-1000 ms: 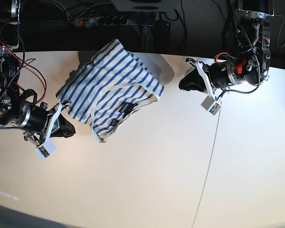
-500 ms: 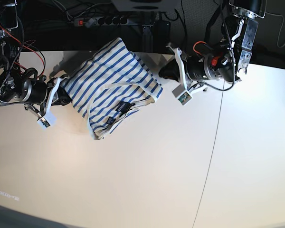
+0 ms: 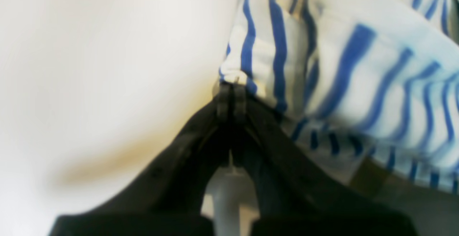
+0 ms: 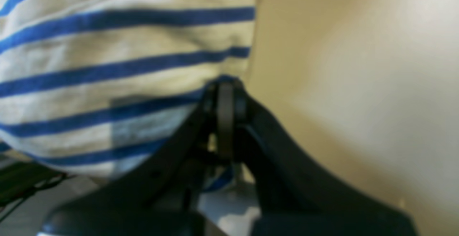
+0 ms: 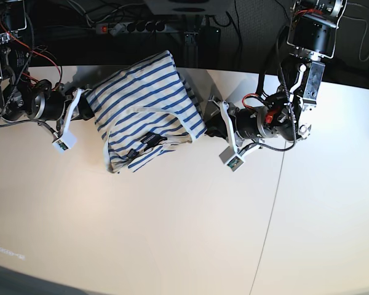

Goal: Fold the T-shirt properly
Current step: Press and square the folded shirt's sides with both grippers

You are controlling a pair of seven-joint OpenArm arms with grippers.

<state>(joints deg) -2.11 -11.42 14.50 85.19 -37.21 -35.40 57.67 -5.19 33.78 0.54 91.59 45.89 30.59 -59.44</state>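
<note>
One T-shirt (image 5: 144, 117) lies on the one desk (image 5: 172, 233), near its far edge. Two robot arms reach over the desk, each ending in one gripper: the left gripper (image 3: 231, 98) and the right gripper (image 4: 225, 99), so two grippers in all. One power strip (image 5: 126, 27) sits beyond the desk's far edge. Two small dark labels show on the shirt.

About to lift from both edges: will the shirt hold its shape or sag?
Probably sag. The shirt already lies bunched in loose folds and wrinkles, so it looks floppy. With the left gripper and right gripper each shut on one edge only, the middle will likely droop between them. The thin cloth seems light, and layers may slide apart.
</note>
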